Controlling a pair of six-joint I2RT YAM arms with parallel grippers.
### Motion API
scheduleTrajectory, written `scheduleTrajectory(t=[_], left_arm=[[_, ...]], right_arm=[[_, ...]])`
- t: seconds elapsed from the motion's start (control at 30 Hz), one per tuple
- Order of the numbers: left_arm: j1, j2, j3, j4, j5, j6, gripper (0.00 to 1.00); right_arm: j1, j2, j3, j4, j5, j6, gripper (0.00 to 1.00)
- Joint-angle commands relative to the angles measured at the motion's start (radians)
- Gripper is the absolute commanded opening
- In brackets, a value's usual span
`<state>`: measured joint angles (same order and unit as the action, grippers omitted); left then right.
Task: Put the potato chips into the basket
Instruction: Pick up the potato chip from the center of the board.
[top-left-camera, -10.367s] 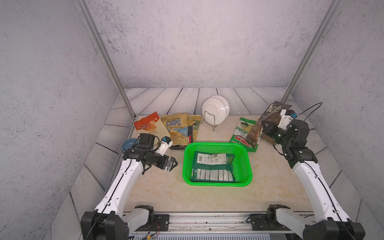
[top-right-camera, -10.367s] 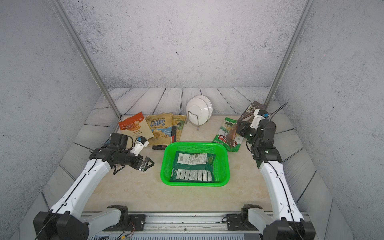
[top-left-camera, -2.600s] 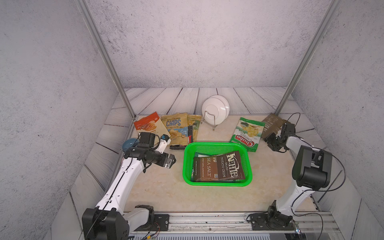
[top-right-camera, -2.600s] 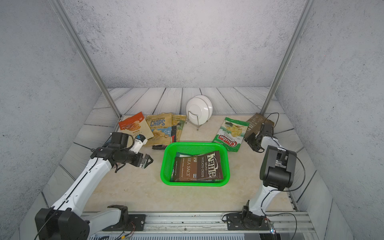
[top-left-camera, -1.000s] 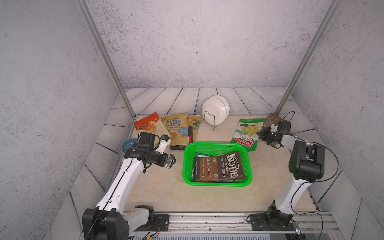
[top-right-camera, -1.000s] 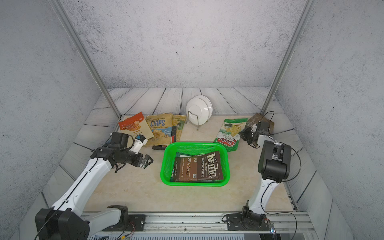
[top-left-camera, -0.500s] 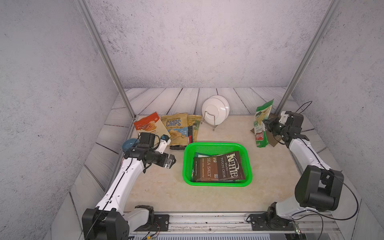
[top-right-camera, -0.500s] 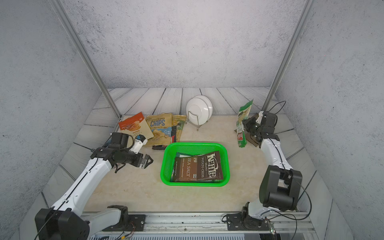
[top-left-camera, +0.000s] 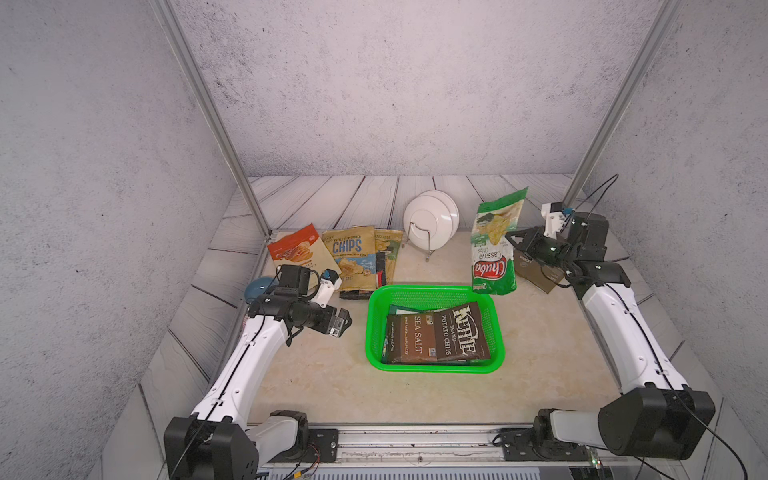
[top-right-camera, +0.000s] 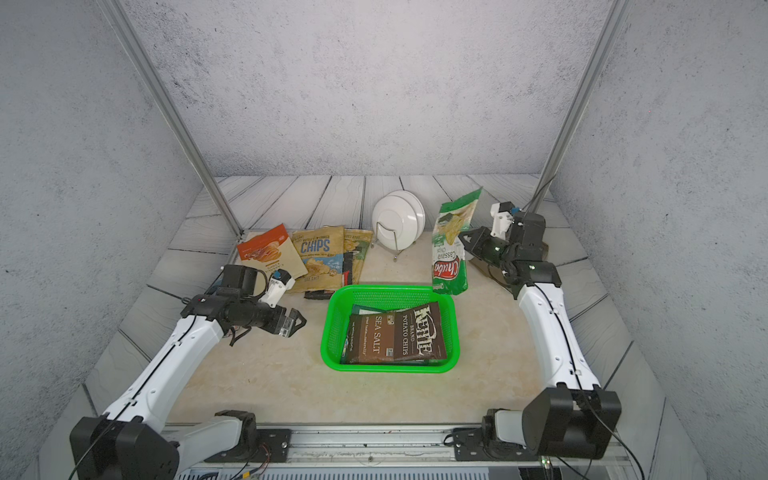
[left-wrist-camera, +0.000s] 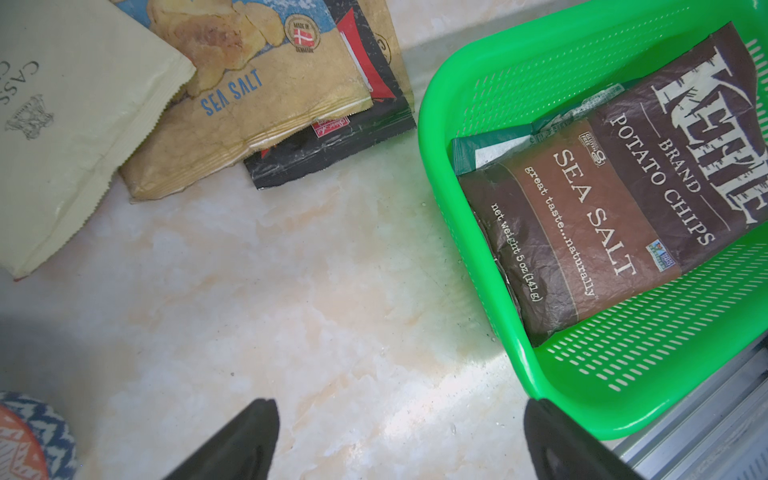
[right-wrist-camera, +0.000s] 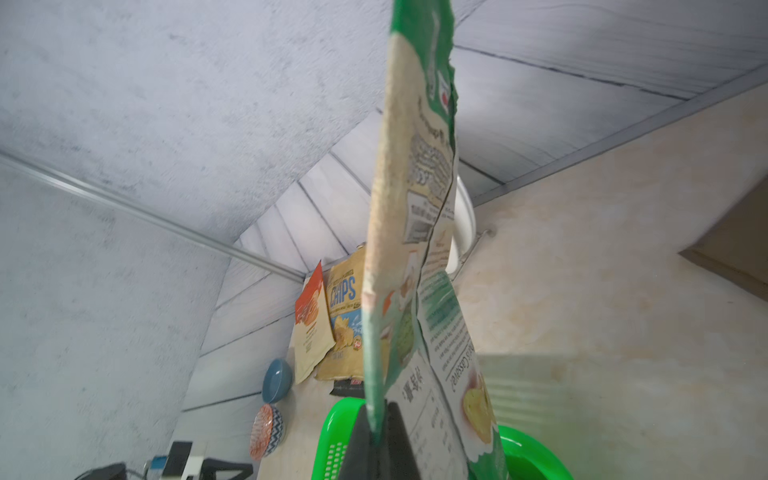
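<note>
In a top view, now holding the green bag (top-left-camera: 494, 245) off the counter (top-left-camera: 332, 374) in the closed right gripper (top-left-camera: 513, 243), one o'clock of the basket (top-left-camera: 432, 288), ready for carrying in. Keeping the left gripper (top-left-camera: 346, 322) wide open, empty.

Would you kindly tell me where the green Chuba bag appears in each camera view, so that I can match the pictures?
In a top view: the Chuba bag hangs upright at right of centre, by the basket's far right corner.
In a top view: likewise, slightly nearer the middle.
Left wrist: not in it.
Right wrist: edge-on up the centre, pinched in the right hand.
Shared landmark: the green basket, in all four.
</note>
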<state>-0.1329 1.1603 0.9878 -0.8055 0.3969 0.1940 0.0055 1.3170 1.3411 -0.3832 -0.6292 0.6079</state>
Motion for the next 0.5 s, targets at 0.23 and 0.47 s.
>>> scheduleTrajectory(t=[0.23, 0.47], left_arm=[[0.003, -0.008, -0.01, -0.011, 0.016, 0.004, 0.99], [0.002, -0.007, -0.009, -0.011, 0.018, 0.004, 0.99]], right_arm=[[0.198, -0.051, 0.179, -0.378, 0.018, -0.319, 0.0], [0.377, 0.023, 0.28, -0.594, 0.231, -0.511, 0.0]])
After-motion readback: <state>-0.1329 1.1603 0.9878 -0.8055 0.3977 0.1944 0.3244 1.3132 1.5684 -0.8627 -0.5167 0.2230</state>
